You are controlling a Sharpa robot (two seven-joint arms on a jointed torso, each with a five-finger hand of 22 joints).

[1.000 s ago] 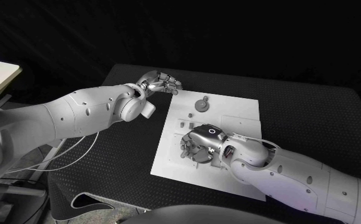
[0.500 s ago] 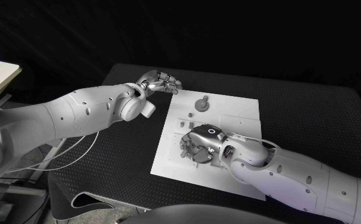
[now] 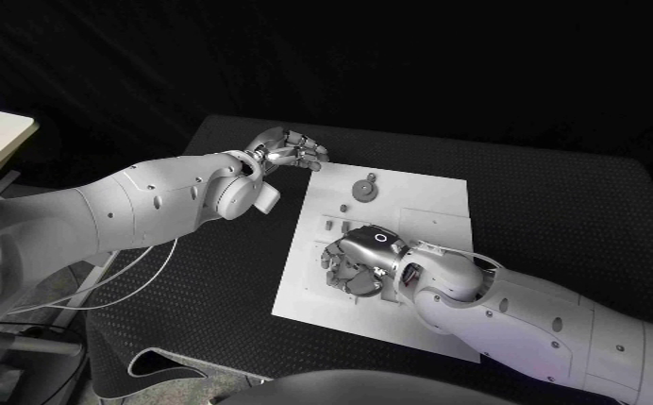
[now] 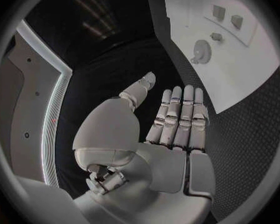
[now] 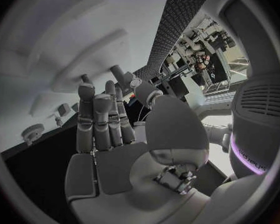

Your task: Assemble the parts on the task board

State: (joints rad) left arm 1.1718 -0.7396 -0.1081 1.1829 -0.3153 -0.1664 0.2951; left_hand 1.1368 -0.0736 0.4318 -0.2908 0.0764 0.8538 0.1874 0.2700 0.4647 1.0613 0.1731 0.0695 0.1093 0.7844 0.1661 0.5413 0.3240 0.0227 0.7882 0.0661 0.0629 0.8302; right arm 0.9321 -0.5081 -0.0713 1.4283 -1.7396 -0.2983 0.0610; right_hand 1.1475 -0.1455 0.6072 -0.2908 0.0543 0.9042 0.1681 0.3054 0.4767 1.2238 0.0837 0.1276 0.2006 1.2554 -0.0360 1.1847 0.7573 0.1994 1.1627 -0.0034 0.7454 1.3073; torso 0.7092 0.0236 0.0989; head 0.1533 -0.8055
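The task board [image 3: 409, 199] lies at the centre of the frame on the black bench [image 3: 544, 188], its long axis running from upper right to lower left. The right robot hand [image 3: 357, 263] sits over the board's lower left part, fingers curled down; whether it holds a part I cannot tell. A round grey part [image 3: 365, 188] stands above it, nearer the left robot hand [image 3: 289, 149], which hovers just off the board's upper left corner, fingers together and holding nothing.
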